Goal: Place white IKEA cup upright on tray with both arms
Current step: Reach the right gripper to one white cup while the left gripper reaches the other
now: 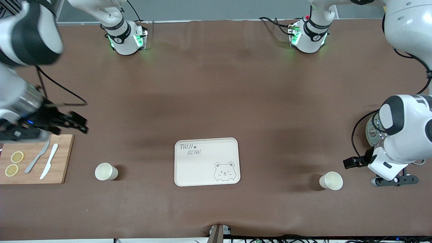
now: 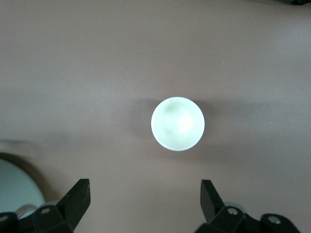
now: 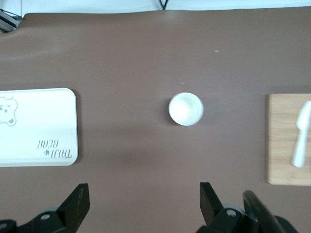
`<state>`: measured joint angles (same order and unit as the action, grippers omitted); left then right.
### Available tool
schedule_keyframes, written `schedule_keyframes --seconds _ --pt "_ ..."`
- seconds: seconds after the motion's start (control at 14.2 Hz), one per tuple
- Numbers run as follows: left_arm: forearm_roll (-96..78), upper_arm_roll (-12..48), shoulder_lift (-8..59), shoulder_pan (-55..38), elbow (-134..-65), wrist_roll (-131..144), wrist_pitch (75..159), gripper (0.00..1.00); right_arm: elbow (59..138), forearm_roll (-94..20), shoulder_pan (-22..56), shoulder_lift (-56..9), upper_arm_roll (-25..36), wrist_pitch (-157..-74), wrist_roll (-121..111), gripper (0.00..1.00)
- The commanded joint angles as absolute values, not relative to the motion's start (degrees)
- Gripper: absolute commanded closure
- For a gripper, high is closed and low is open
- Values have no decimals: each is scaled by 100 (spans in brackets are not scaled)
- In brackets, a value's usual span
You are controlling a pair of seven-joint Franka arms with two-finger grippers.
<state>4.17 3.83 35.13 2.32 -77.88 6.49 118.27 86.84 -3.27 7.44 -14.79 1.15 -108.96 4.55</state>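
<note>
Two white cups stand upright on the brown table. One cup (image 1: 106,171) is toward the right arm's end, the other cup (image 1: 331,180) toward the left arm's end. The cream tray (image 1: 207,162) with "TAIJI BEAR" lettering lies between them and holds nothing. My left gripper (image 1: 393,181) hangs open and empty beside its cup; in the left wrist view the cup (image 2: 177,124) shows ahead of the open gripper (image 2: 145,189). My right gripper (image 1: 76,123) is open and empty over the table by the cutting board. The right wrist view shows its cup (image 3: 185,108), the tray (image 3: 39,127) and the open gripper (image 3: 144,191).
A wooden cutting board (image 1: 57,168) with two knives and two lemon slices lies at the right arm's end; it also shows in the right wrist view (image 3: 282,145). A round grey object (image 1: 371,132) sits under the left arm.
</note>
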Motion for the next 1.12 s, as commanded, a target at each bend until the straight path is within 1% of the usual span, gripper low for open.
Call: schedule_keyframes --seconds 0.0,0.49,0.91,1.05 --pt "554 396 3743 264 -7699 606 12128 0 8455 -343 738 -2046 141 -11239 545 0" --pt "554 396 4288 360 -7717 422 12945 0 8464 -282 896 -2961 149 -11987 536 0" --pt "554 396 4737 360 -7761 422 13666 0 8175 -141 660 -3629 176 -12155 264 0" --pt "545 396 4851 343 -7769 422 13859 0 8156 -202 397 -3639 176 -12138 -304 0"
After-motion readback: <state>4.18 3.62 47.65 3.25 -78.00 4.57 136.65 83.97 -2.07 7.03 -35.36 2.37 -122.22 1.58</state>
